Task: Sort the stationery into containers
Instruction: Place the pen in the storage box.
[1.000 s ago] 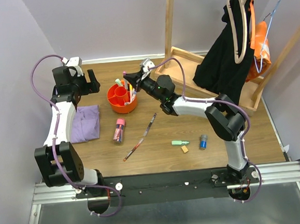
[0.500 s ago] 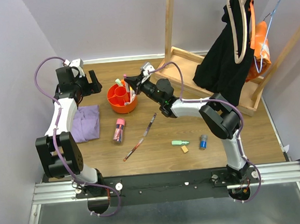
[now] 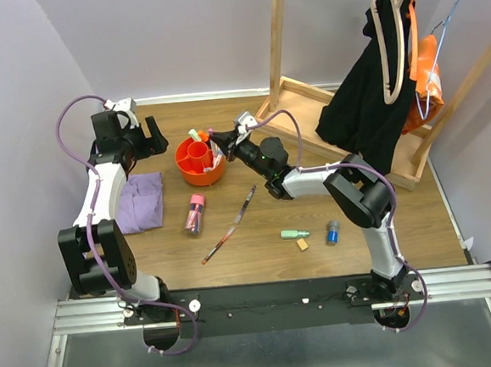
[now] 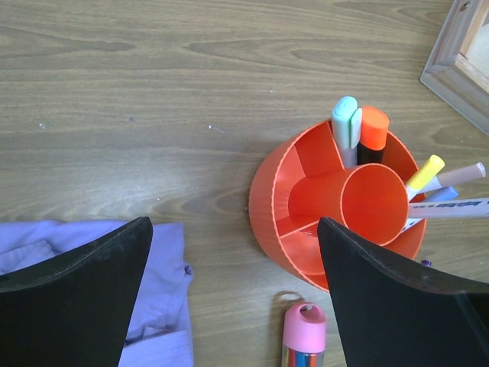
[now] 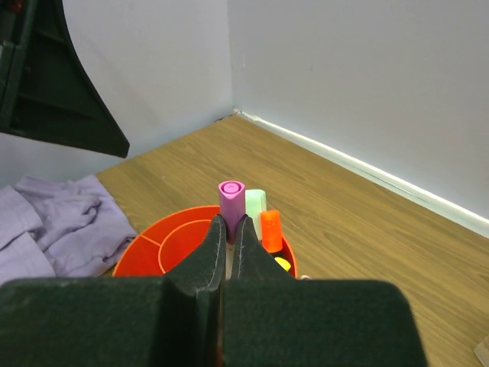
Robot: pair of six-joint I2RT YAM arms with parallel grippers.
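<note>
1. Orange round plastic tub [image 3: 195, 172] sits on the wooden table [image 3: 260, 263], with a mint highlighter [image 4: 345, 122] and an orange highlighter [image 4: 373, 130] standing in it.
2. Right gripper [image 5: 229, 223] is pinched tight on a slim pink marker [image 5: 231, 193], its end poking out over the tub's rim.
3. Left gripper [image 4: 233, 229] is spread wide, holding nothing, and hovers just left of the tub, above the folded purple cloth [image 3: 141, 202].
4. Loose on the table: clear pink-capped tube [image 3: 195, 214] near the tub, slim pens [image 3: 229, 232], green highlighter [image 3: 295, 234], small tan eraser [image 3: 302, 244] and small blue cylinder [image 3: 332, 232].

Bright, even light, soft shadows; near foreground in the 2 wrist views seems soft.
</note>
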